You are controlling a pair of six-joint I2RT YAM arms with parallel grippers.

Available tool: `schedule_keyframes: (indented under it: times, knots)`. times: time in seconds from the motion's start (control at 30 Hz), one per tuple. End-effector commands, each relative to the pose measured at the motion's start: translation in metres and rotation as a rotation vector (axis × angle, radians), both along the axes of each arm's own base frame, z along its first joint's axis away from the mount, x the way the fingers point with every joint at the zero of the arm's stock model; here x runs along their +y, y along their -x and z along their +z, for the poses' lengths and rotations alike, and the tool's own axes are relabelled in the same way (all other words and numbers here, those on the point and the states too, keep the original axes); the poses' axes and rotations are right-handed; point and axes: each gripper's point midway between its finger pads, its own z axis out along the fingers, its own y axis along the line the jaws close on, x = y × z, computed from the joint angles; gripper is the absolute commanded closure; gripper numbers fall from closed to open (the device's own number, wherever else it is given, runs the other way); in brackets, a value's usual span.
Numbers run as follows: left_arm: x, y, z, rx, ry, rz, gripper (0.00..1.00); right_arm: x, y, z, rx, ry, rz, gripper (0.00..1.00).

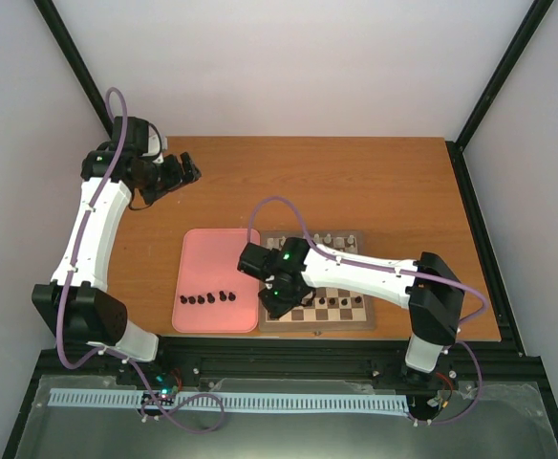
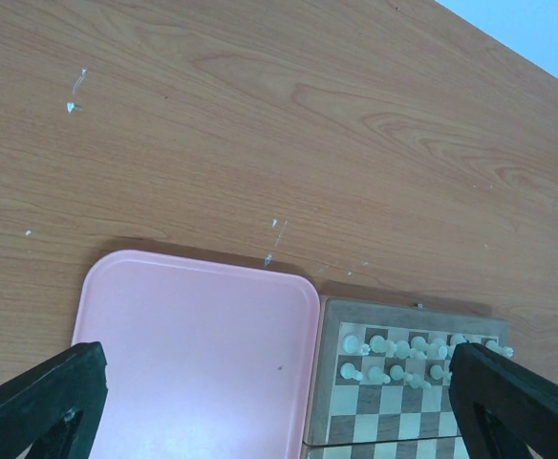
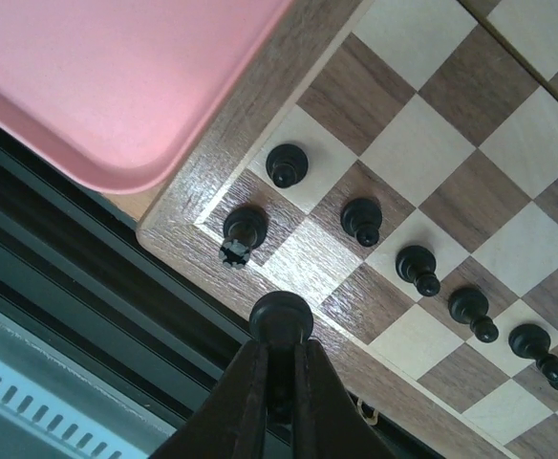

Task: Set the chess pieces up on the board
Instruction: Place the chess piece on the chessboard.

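At the board's near-left corner: your right gripper (image 3: 279, 335) hangs over the brown border of the board (image 3: 179, 229), with a small black held piece (image 3: 279, 311) at its tip.
Right fingers: pressed together on that piece, whose rounded end pokes out past the tips; they touch nothing else.
Piece axis: you see it nearly end-on, so it seems to run along the fingers; any tilt cannot be judged.
Likely target: the empty light square just beside the corner rook (image 3: 244, 234), lying just ahead of the fingertips, toward the board's middle.
Neighbours: the rook sits on one side and a row of pawns (image 3: 418, 270) one rank further in; the gap looks narrow, so you would want to come down straight.
Left gripper (image 1: 185, 173): it sits over the bare table (image 1: 355, 182) at the far left, well apart from the board; its fingers (image 2: 50, 392) are spread wide and hold nothing.
Nearer arm: the right, by a long way.
Left to place: a short row of black chess pieces (image 1: 207, 298) lies on the near part of the pink tray (image 1: 203, 253), just left of the board.
Far ranks: white pieces (image 1: 329, 236) stand there.
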Motion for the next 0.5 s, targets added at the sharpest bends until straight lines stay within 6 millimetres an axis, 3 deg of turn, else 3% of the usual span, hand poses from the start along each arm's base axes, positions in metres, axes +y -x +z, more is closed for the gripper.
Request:
schedule_keyframes:
  times: [0.0,0.47]
  knots:
    - [-0.004,0.002,0.008,-0.031,0.007,-0.021,0.00,-0.004,0.007,-0.004,0.018,0.009,-0.013,0.97]
    - [-0.003,0.003,0.008,-0.035,0.002,-0.018,0.00,-0.003,0.009,-0.027,0.039,0.051,0.015,0.96]
